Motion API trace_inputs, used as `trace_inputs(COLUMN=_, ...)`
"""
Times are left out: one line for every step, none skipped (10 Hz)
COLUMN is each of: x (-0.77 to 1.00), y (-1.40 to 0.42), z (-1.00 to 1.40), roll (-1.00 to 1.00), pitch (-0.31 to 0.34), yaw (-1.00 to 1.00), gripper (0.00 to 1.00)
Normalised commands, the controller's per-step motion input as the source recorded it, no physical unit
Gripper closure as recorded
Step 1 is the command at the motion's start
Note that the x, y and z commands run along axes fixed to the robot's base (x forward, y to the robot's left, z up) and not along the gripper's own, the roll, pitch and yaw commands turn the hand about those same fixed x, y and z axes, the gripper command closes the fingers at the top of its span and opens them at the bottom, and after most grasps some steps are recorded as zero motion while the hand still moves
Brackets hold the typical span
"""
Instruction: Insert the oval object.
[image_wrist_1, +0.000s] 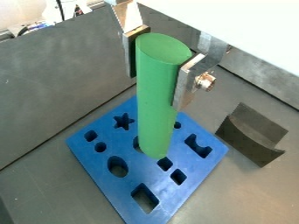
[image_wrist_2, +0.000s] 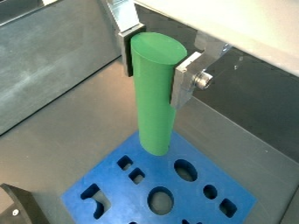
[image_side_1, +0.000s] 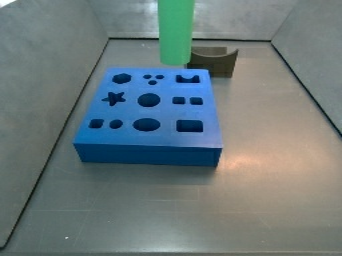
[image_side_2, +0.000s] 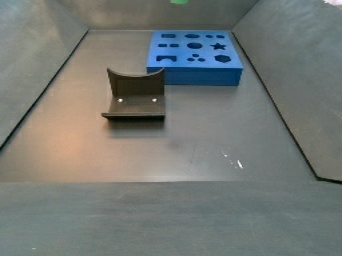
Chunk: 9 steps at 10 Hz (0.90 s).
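Observation:
The oval object, a tall bright green peg, hangs upright in my gripper, which is shut on its upper end. The silver fingers press on its two sides. Both wrist views show this, and the peg sits in the gripper the same way. The peg's lower end is above the blue block with several shaped holes and is not in any hole. In a side view the peg hangs over the block's far edge, and the gripper is out of frame.
The dark fixture stands on the floor beside the block, also seen in a side view and a wrist view. Grey walls enclose the floor. The block lies near one wall.

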Motion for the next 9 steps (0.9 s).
trace_inputs(x=-0.19, y=0.0, z=0.0, roll=-0.02, pitch=-0.119, yaw=-0.04, gripper=1.0)
trace_inputs(x=-0.36, y=-0.07, z=-0.38, roll=-0.01, pitch=-0.044, yaw=-0.05, gripper=1.0)
trace_inputs(x=-0.49, y=-0.16, z=-0.94, roll=-0.13, pitch=0.0, yaw=-0.26, gripper=1.0)
trace_inputs(x=-0.46, y=-0.18, z=-0.93, roll=-0.13, pitch=0.0, yaw=-0.21, gripper=1.0)
trace_inputs(x=-0.34, y=-0.25, z=-0.93, roll=-0.11, pitch=0.0, yaw=-0.1, gripper=1.0)
trace_inputs(x=-0.27, y=-0.27, z=-0.98, roll=-0.08, pitch=0.0, yaw=-0.04, gripper=1.0)
trace_inputs(x=-0.15, y=-0.34, z=-0.94, roll=-0.08, pitch=0.0, yaw=-0.15, gripper=1.0)
trace_inputs(x=0.22, y=-0.24, z=-0.41, roll=0.0, pitch=0.031, yaw=-0.28, gripper=1.0)
trace_inputs(x=0.39, y=-0.09, z=-0.18, roll=0.0, pitch=0.126, yaw=-0.27, gripper=1.0)
